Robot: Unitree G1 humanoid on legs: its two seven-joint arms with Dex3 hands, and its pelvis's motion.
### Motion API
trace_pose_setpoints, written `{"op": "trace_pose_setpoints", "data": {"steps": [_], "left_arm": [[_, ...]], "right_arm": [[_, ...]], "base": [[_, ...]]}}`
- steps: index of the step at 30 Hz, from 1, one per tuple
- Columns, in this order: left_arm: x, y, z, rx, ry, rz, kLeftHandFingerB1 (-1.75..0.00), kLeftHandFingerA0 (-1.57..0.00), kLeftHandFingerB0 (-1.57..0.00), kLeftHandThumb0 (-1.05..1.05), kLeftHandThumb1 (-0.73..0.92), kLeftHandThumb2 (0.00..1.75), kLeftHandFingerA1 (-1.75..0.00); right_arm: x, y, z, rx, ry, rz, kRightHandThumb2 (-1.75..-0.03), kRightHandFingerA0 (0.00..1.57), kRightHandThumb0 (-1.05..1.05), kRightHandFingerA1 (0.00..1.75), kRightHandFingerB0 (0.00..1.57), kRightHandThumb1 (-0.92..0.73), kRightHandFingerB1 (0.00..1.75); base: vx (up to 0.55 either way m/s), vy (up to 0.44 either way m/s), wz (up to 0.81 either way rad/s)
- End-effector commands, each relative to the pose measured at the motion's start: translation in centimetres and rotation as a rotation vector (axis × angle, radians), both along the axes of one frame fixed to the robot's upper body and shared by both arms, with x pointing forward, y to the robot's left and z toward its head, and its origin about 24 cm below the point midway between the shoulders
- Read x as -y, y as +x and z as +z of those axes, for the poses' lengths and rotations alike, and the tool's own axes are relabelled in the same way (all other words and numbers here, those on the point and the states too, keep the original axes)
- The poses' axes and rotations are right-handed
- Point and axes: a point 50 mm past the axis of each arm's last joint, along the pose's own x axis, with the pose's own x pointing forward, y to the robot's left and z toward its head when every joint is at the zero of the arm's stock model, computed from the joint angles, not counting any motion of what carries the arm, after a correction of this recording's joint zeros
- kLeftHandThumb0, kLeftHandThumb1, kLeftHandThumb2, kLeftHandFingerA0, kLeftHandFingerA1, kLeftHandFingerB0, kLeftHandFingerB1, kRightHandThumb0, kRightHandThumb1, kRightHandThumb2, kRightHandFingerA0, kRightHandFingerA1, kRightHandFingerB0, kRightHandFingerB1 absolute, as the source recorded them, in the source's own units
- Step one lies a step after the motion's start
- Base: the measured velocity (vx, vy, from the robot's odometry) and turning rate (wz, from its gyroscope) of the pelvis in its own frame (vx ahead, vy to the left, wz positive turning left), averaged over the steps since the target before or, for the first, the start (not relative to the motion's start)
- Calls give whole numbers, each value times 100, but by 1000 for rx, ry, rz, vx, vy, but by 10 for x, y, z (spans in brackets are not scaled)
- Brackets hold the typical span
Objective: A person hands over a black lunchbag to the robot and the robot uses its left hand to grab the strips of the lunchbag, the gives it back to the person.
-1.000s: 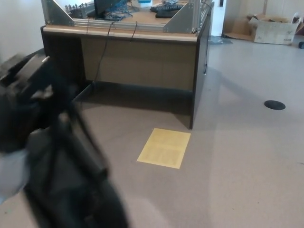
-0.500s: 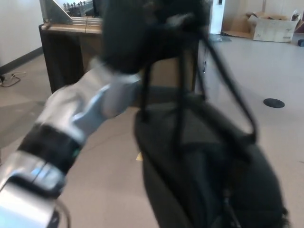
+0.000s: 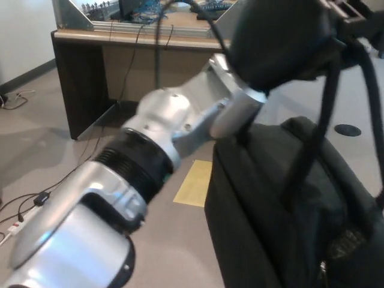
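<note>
At the far left, a grey floor (image 3: 48,138) carries a few loose cables (image 3: 24,207) running toward the lower edge, and a pale wall rises behind them. Next comes the robot's left arm (image 3: 120,192), a silver forearm with a black ribbed band, climbing from the lower left corner diagonally up to the right across the middle of the view. Behind it stands a dark wooden desk (image 3: 84,78) with a lighter front panel; metal framing and tangled wires sit on its top, and 2 thin cords hang down its front. On the floor beneath the arm, near the desk's corner, lies 1 yellow sheet of paper (image 3: 195,183), partly covered by the bag.

Further right, the left hand (image 3: 282,42) is raised high near the top edge, a large black blurred mass. Its fingers are curled closed around the straps (image 3: 327,102) of the black lunchbag (image 3: 282,216), which run down from the hand as dark bands. The lunchbag hangs below the hand, filling the lower right of the view, clear of the floor and close to the camera. Its soft top bulges just under the wrist. A small dark round floor plate (image 3: 348,129) shows on the floor past the bag at the right.
</note>
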Motion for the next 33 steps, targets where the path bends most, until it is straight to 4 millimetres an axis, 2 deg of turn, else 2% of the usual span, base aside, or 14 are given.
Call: {"op": "trace_pose_setpoints", "data": {"steps": [1, 4, 5, 6, 9, 10, 14, 16, 18, 20, 21, 25, 26, 33], "left_arm": [[12, -9, 12, 65, 7, 22, -71, -94, -92, -37, 60, 58, -165], [12, -9, 9, 86, -1, 21, -67, -98, -93, -37, 54, 60, -165], [9, -7, 9, 58, 9, 31, -84, -95, -92, -33, 59, 57, -165], [6, -6, 9, 51, 11, 39, -80, -95, -92, -34, 57, 61, -167], [3, -5, 10, 57, 2, 44, -98, -93, -92, -34, 58, 61, -170], [1, -3, 10, 52, 0, 44, -114, -91, -86, -32, 59, 59, -172], [-4, 1, 11, 41, 0, 53, -72, -98, -98, -34, 52, 60, -160], [-8, 4, 8, -21, -5, 41, -56, -89, -88, -36, 53, 57, -126], [-10, 9, 3, -175, 55, 95, -27, -3, -8, -73, 46, 84, -17], [-15, 10, -1, -311, 120, 136, -1, 0, 0, -85, 59, 60, 0], [-21, 9, -4, -323, 129, 150, 0, 0, 0, -93, 62, 58, 0], [-37, 5, -13, -337, 112, 129, 0, 0, 0, -95, 63, 59, 0], [-42, 3, -16, -350, 112, 128, 0, 0, 0, -94, 51, 88, 0], [-90, -24, -38, -408, 90, 110, 0, 0, 0, -100, 65, 60, 0]], "right_arm": [[4, 1, 2, 10, 11, -19, -98, 65, -46, 67, 56, -59, 62], [4, 0, 0, -9, 6, -15, -99, 63, -44, 67, 55, -59, 62], [4, 0, 0, -11, 2, -12, -62, 70, -50, 51, 65, -72, 49], [4, 0, 0, -13, 3, -12, -99, 64, -44, 68, 55, -58, 62], [3, 3, 1, -14, 8, -8, -62, 70, -49, 50, 64, -72, 48], [3, 3, 2, -9, 11, -11, -98, 65, -43, 68, 55, -57, 62], [2, 5, 3, 9, 15, -14, -98, 66, -45, 68, 56, -58, 62], [2, 4, 3, 12, 12, -12, -61, 72, -49, 51, 66, -71, 49], [1, 3, 2, 9, 12, -10, -61, 72, -50, 51, 66, -71, 49], [1, 2, 2, 9, 10, -6, -61, 71, -50, 51, 66, -71, 49], [2, 3, 2, 2, 7, -6, -99, 64, -48, 67, 55, -60, 61], [4, 2, 3, 7, 1, -2, -98, 65, -47, 67, 55, -59, 62], [4, 1, 2, 6, 2, -2, -61, 71, -50, 51, 66, -71, 49], [4, -6, -3, -16, -2, -2, -61, 72, -48, 51, 66, -72, 48]], "base": [[0, 0, 0], [0, 0, 0], [0, 0, 0], [0, 0, 0], [0, 0, 0], [0, 0, 0], [0, 0, 0], [0, 0, 0], [0, 0, 0], [0, 0, 0], [0, 0, 0], [0, 0, 0], [0, 0, 0], [0, 0, 0]]}}
